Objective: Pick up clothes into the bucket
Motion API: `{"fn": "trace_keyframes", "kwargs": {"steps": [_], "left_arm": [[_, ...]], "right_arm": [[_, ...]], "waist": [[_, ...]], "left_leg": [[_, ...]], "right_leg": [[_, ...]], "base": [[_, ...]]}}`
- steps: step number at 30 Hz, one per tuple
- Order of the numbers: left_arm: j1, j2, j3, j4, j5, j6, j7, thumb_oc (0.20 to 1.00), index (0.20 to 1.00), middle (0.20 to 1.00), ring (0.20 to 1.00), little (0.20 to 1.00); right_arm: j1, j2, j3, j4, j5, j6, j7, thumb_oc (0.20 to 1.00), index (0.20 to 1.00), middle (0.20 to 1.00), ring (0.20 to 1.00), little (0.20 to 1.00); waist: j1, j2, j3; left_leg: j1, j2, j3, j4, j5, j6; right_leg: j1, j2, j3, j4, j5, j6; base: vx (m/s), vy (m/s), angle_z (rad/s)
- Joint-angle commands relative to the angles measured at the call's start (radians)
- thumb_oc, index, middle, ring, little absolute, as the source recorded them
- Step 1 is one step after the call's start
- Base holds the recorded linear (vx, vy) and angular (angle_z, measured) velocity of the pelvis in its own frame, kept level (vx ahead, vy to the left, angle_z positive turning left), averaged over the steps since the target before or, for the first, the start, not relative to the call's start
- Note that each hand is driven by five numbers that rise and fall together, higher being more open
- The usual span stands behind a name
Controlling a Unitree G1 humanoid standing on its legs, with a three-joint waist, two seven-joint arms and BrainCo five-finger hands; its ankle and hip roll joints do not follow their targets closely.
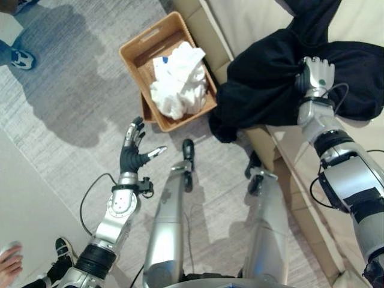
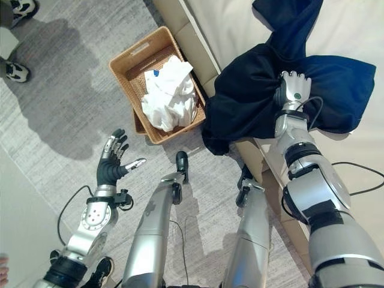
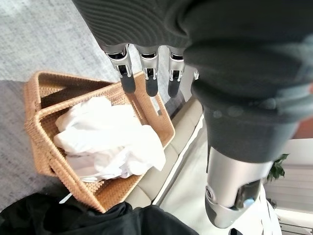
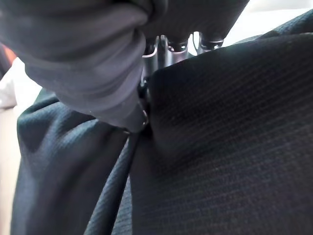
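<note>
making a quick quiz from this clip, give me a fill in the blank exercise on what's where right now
1. The clothes already in the basket are ____ in colour.
2. The right hand grips a dark garment lying on the ____.
3. The left hand hangs above the carpet with its fingers ____.

Missing words: white; bed; open

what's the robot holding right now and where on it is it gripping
The right hand grips the dark garment on the bed at a bunched fold near its middle. The left hand is open, holding nothing.
</note>
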Motion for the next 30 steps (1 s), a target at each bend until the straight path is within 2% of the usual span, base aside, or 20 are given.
{"fn": "trace_keyframes", "kwargs": {"steps": [1, 4, 5, 6, 7, 8, 11, 20, 26, 30], "left_arm": [[0.031, -0.002, 0.018, -0.052, 0.005, -0.047, -0.004, 1.000, 1.000, 1.000, 1.000, 1.000], [0.026, -0.013, 0.020, -0.033, 0.011, -0.048, -0.002, 1.000, 1.000, 1.000, 1.000, 1.000], [0.025, -0.015, 0.019, -0.020, 0.015, -0.048, -0.001, 1.000, 1.000, 1.000, 1.000, 1.000], [0.022, -0.028, 0.022, 0.005, 0.022, -0.047, 0.003, 1.000, 1.000, 1.000, 1.000, 1.000], [0.022, -0.028, 0.019, 0.006, 0.022, -0.047, 0.003, 1.000, 1.000, 1.000, 1.000, 1.000], [0.020, -0.031, 0.017, 0.015, 0.024, -0.048, 0.001, 1.000, 1.000, 1.000, 1.000, 1.000], [0.030, -0.039, 0.014, 0.060, 0.018, -0.055, -0.020, 1.000, 1.000, 1.000, 1.000, 1.000], [0.042, -0.036, 0.050, 0.091, 0.019, -0.049, -0.073, 1.000, 1.000, 1.000, 1.000, 1.000], [0.063, -0.041, 0.064, 0.112, 0.045, -0.045, -0.112, 1.000, 1.000, 1.000, 1.000, 1.000], [0.075, -0.050, 0.067, 0.129, 0.050, -0.038, -0.146, 1.000, 1.000, 1.000, 1.000, 1.000]], "right_arm": [[0.073, -0.026, -0.033, -0.038, 0.079, -0.033, -0.018, 0.200, 0.200, 0.200, 0.200, 0.200], [0.128, -0.030, -0.093, -0.123, 0.156, -0.075, -0.038, 0.200, 0.200, 0.200, 0.200, 0.200], [0.154, -0.030, -0.111, -0.169, 0.176, -0.087, -0.040, 0.200, 0.200, 0.200, 0.200, 0.200], [0.232, -0.022, -0.162, -0.310, 0.227, -0.132, -0.050, 0.200, 0.200, 0.200, 0.200, 0.200], [0.239, -0.023, -0.165, -0.316, 0.226, -0.129, -0.049, 0.200, 0.200, 0.200, 0.200, 0.200], [0.278, -0.021, -0.183, -0.361, 0.244, -0.147, -0.049, 0.200, 0.200, 0.200, 0.200, 0.200], [0.469, -0.036, -0.223, -0.575, 0.267, -0.218, 0.014, 0.200, 0.200, 0.200, 0.200, 0.200], [0.706, 0.000, -0.254, -0.703, 0.309, -0.270, 0.172, 0.200, 0.200, 0.200, 0.200, 0.200], [0.823, 0.011, -0.280, -0.778, 0.367, -0.316, 0.271, 0.200, 0.200, 0.200, 0.200, 0.200], [0.898, -0.012, -0.309, -0.862, 0.440, -0.360, 0.349, 0.200, 0.200, 0.200, 0.200, 0.200]], "waist": [[0.010, 0.009, -0.052], [0.001, -0.002, -0.060], [-0.001, -0.006, -0.061], [-0.014, -0.020, -0.067], [-0.013, -0.020, -0.065], [-0.019, -0.028, -0.064], [-0.035, -0.059, -0.068], [-0.055, -0.105, -0.088], [-0.070, -0.123, -0.146], [-0.081, -0.131, -0.192]], "left_leg": [[0.072, 0.025, -0.007, -0.104, 0.001, -0.021], [0.125, 0.026, -0.005, -0.139, 0.009, -0.024], [0.150, 0.026, -0.007, -0.151, 0.011, -0.024], [0.204, 0.029, -0.006, -0.179, 0.015, -0.027], [0.210, 0.029, -0.006, -0.182, 0.016, -0.027], [0.230, 0.029, 0.004, -0.207, 0.050, -0.020], [0.382, 0.029, 0.001, -0.283, 0.063, -0.025], [0.625, 0.026, 0.012, -0.422, 0.089, -0.039], [0.715, 0.021, 0.025, -0.479, 0.098, -0.044], [0.768, 0.021, 0.025, -0.510, 0.100, -0.047]], "right_leg": [[0.022, 0.024, 0.001, -0.045, 0.091, 0.042], [0.074, 0.027, -0.005, -0.080, 0.102, 0.047], [0.098, 0.029, -0.007, -0.094, 0.106, 0.048], [0.155, 0.034, -0.012, -0.127, 0.115, 0.053], [0.161, 0.034, -0.013, -0.130, 0.116, 0.053], [0.185, 0.030, -0.025, -0.164, 0.151, 0.043], [0.345, 0.032, -0.038, -0.261, 0.182, 0.056], [0.613, 0.036, -0.068, -0.452, 0.231, 0.077], [0.709, 0.037, -0.072, -0.528, 0.253, 0.090], [0.767, 0.037, -0.081, -0.558, 0.253, 0.099]], "base": [[0.00, 0.000, 0.00], [0.00, 0.000, 0.00], [0.05, -0.005, 0.00], [0.04, -0.006, 0.02], [0.00, 0.000, 0.00], [-0.05, -0.001, -0.03], [0.07, -0.023, -0.05], [0.09, -0.014, -0.07], [0.08, 0.021, -0.08], [0.10, 0.012, 0.01]]}}
